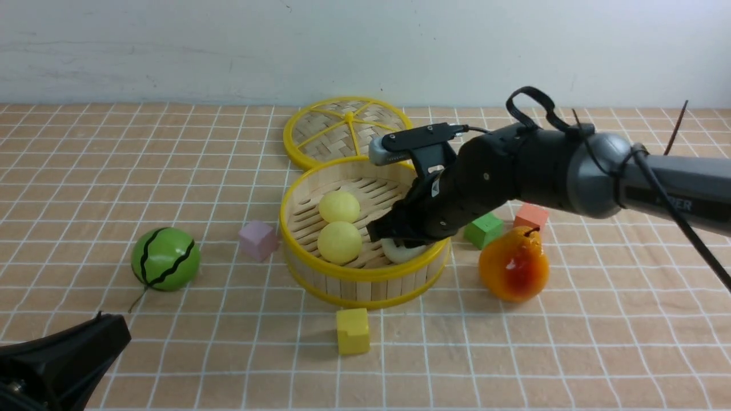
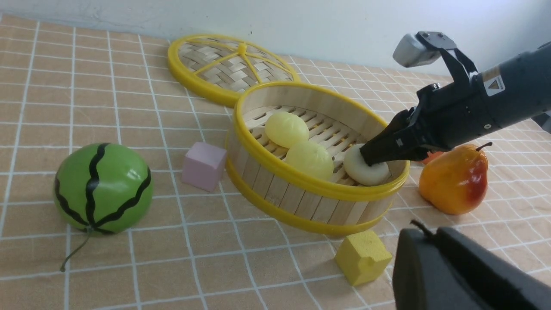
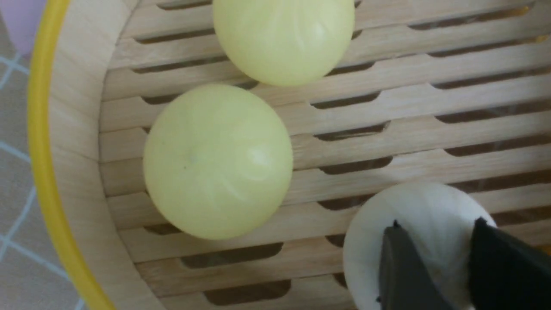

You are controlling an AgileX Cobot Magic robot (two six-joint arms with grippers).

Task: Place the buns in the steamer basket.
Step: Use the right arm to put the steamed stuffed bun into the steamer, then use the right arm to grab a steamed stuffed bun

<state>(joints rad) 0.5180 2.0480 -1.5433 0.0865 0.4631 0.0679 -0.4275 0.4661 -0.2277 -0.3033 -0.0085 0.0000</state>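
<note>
The steamer basket [image 1: 342, 273] stands mid-table. Two pale yellow buns [image 1: 339, 206] [image 1: 339, 242] lie on its slatted floor on the left side. My right gripper [image 1: 380, 234] reaches into the basket's right side and is partly open at an off-white bun [image 1: 400, 251], which rests low on the floor. The right wrist view shows its parted fingers at that bun [image 3: 409, 202], next to a yellow bun [image 3: 217, 159] and the rim [image 3: 43, 150]. The fourth bun is hidden. My left gripper [image 1: 108, 328] hangs shut and empty at the near left; it also shows in the left wrist view [image 2: 424, 230].
The flat woven lid [image 1: 348, 128] lies behind the basket. A green watermelon ball [image 1: 165, 258] is at the left, an orange-red pear [image 1: 514, 264] at the right. Pink [image 1: 258, 240], yellow [image 1: 352, 331], green [image 1: 484, 229] and orange [image 1: 531, 217] cubes ring the basket.
</note>
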